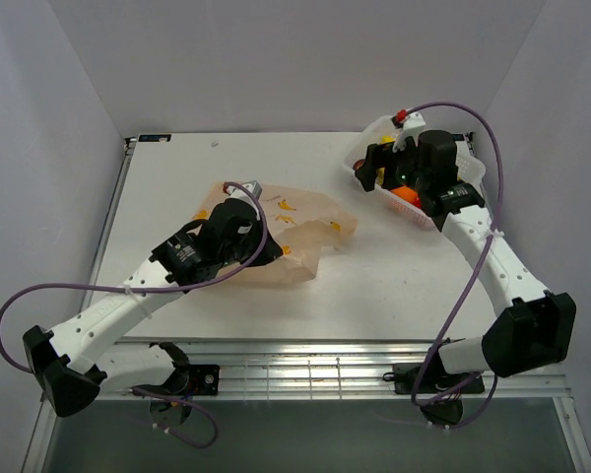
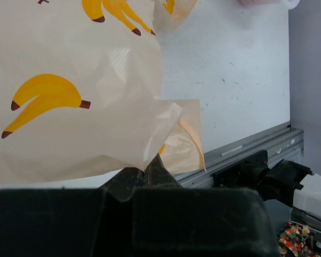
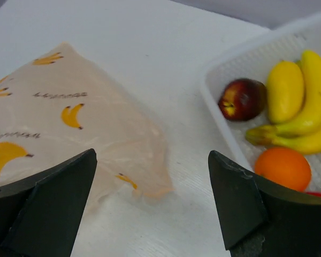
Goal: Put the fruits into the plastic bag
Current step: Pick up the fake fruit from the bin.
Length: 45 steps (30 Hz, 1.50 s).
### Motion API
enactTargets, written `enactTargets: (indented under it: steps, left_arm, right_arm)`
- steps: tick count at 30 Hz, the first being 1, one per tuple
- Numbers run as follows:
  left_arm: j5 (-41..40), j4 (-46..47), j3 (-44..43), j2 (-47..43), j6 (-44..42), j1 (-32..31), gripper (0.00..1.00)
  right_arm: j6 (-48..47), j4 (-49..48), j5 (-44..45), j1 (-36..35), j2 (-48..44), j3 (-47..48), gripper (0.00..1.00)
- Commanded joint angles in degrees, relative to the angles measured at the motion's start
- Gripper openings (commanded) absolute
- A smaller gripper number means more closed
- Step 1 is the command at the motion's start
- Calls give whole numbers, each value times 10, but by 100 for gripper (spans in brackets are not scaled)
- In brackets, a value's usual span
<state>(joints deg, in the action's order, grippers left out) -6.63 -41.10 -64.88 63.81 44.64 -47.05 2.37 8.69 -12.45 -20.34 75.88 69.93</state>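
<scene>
The peach plastic bag [image 1: 310,235] printed with bananas lies crumpled and partly lifted on the table's left half. My left gripper [image 2: 145,170] is shut on the bag's near edge [image 2: 150,134], with film pinched between its fingertips. My right gripper [image 3: 151,155] hangs open with nothing in it, at the left side of the basket. The fruits sit in the white basket [image 3: 224,69]: a dark-red apple [image 3: 242,99], a yellow round piece [image 3: 284,91], a banana bunch [image 3: 305,123], an orange [image 3: 283,167] and a sliver of red [image 3: 318,195].
The white lattice basket [image 1: 379,128] stands at the table's back right, partly under my right arm [image 1: 492,256]. A metal rail [image 2: 246,147] runs along the near table edge. Grey walls close in both sides and the back.
</scene>
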Motion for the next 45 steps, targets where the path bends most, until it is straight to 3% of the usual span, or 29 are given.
enactTargets:
  steps: [1, 9, 16, 29, 32, 34, 35, 38, 45]
  left_arm:
    - [17, 14, -25, 12, -8, -2, 0]
    - [19, 14, -28, 23, 3, -2, 0]
    - [27, 15, -25, 26, 16, -2, 0]
    - [36, 22, -21, 27, 24, -1, 0]
    - [37, 23, -19, 23, 25, -1, 0]
    - [37, 25, -18, 19, 26, -2, 0]
    - [38, 26, -17, 18, 26, -1, 0]
    - [40, 29, -16, 13, 29, -2, 0]
    - [47, 42, -5, 1, 31, -2, 0]
  right_arm:
    - [67, 110, 92, 70, 64, 49, 90]
    - [88, 271, 259, 117, 270, 228, 90]
    - [88, 310, 312, 123, 383, 328, 90]
    - [94, 309, 310, 125, 458, 331, 90]
    - [93, 306, 311, 126, 466, 338, 99]
    - [91, 304, 295, 127, 466, 346, 87]
    - [91, 304, 292, 127, 462, 347, 69]
    - [93, 301, 280, 128, 437, 346, 41]
    - [85, 276, 265, 131, 351, 330, 20]
